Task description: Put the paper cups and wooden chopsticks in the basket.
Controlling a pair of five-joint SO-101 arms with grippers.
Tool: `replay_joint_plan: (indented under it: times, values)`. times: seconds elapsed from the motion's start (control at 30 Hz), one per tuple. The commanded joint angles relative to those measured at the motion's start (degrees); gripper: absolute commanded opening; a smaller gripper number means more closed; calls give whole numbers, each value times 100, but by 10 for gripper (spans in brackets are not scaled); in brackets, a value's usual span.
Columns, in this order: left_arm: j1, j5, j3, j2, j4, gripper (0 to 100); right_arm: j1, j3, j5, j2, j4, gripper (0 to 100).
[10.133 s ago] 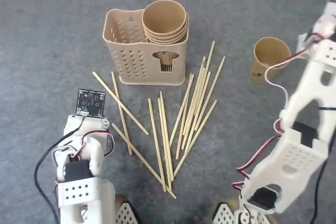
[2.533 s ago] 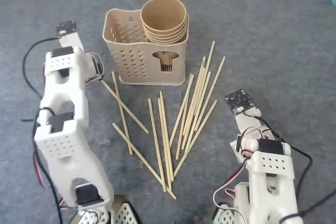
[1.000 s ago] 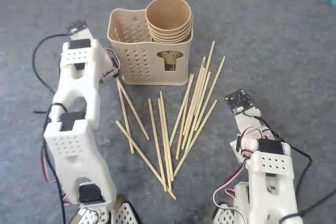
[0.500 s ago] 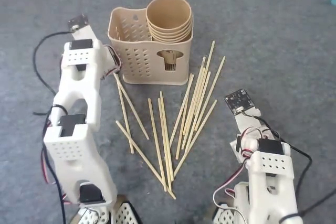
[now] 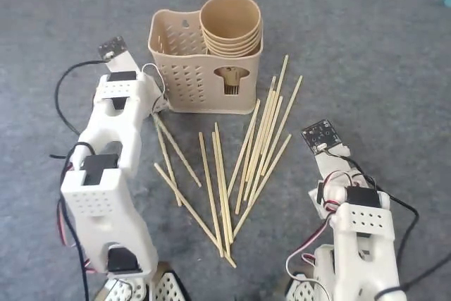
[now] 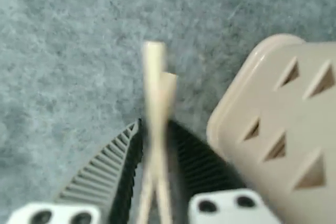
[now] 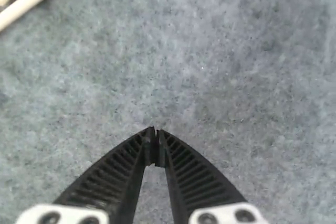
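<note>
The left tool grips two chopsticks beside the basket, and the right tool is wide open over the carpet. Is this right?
Not quite. The right tool is shut, not open, over the carpet; the right wrist view shows this. The left tool does grip two chopsticks beside the basket.

text: none readable | numbers, brands, signs: none readable | left arm's camera board [image 5: 113,48]: fine marks, too small to read | right arm's camera board [image 5: 322,134]: pale specks, too small to read
</note>
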Motion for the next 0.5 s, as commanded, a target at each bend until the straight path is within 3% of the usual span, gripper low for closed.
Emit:
replay_joint_plan:
  times: [0.0,0.47]
  values:
    - [123,53,-22,-448,545,13,31,-26,70,-154,-57,8]
    - [53,-9,-13,-1046,879,12,31,-26,70,-154,-66,8]
